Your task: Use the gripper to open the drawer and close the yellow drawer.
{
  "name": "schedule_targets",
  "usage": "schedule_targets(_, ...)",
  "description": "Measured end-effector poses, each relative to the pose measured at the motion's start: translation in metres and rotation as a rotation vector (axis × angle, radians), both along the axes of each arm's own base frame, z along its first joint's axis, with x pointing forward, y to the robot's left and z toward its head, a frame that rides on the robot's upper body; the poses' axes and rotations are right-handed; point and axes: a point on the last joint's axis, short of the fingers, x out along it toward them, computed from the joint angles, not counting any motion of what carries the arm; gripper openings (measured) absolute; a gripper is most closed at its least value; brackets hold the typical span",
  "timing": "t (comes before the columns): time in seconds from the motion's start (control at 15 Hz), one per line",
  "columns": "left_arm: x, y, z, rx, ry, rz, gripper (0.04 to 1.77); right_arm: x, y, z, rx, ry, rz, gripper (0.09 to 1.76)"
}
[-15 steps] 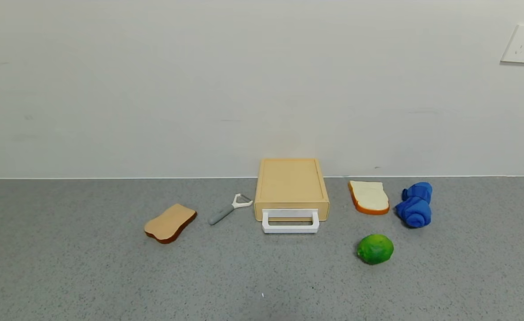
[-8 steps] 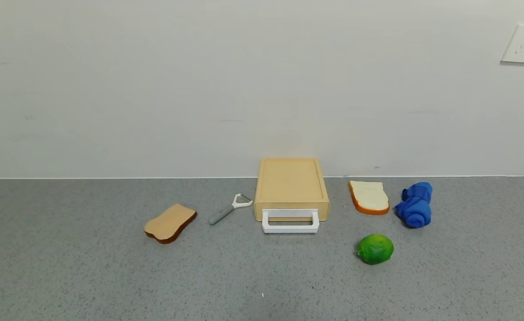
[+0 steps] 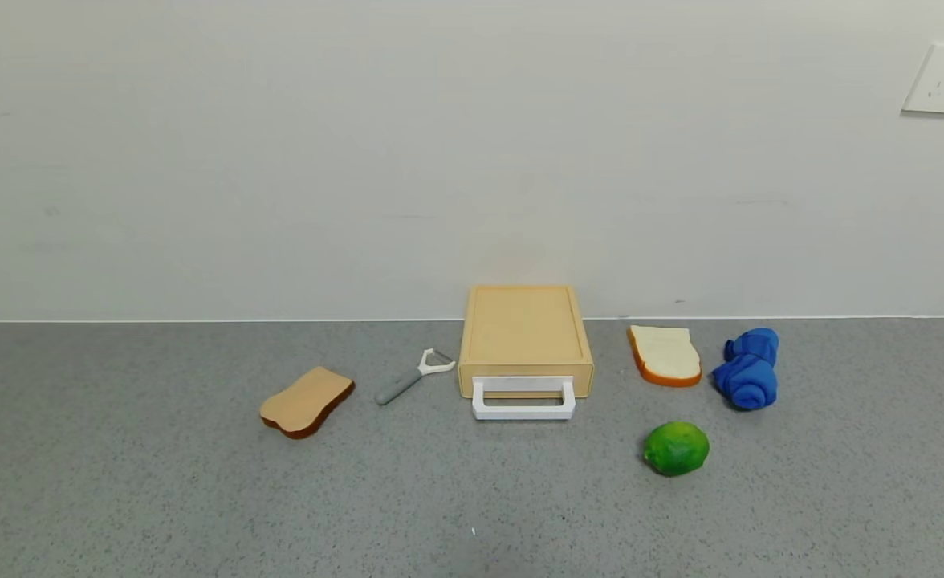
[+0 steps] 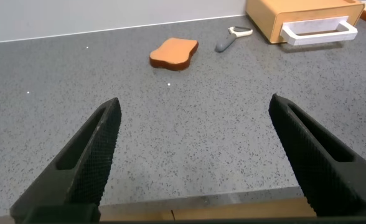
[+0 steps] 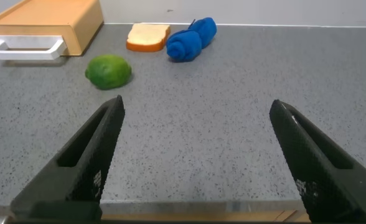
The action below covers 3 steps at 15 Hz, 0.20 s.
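The speckled grey stone-look table (image 3: 119,482) carries a pale yellow-tan flat drawer case (image 3: 525,331) with a white rectangular loop handle (image 3: 523,399). The tan bread slice (image 3: 306,400) has a dark brown crust, while the cream-white bread slice (image 3: 665,353) has an orange crust. The peeler (image 3: 413,375) has a grey handle and white head. The round lime (image 3: 676,448) is bright green, the rolled cloth (image 3: 749,368) deep blue. Both the left pincer (image 4: 195,158) and right pincer (image 5: 195,158) are black with textured inner faces.

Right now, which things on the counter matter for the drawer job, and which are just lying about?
For the job:
pale yellow-tan drawer
its white loop handle
left gripper and right gripper, both open

Lying about:
brown bread slice
grey-handled peeler
white bread slice
green lime
rolled blue cloth
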Motion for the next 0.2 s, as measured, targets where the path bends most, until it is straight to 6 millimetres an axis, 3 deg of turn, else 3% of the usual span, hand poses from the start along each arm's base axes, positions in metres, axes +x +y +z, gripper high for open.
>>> schedule_targets(0.2, 0.0, 0.0, 0.0, 0.0, 0.0, 0.0, 1.72, 0.0, 0.0, 0.0, 0.0, 0.0, 0.0, 1.71)
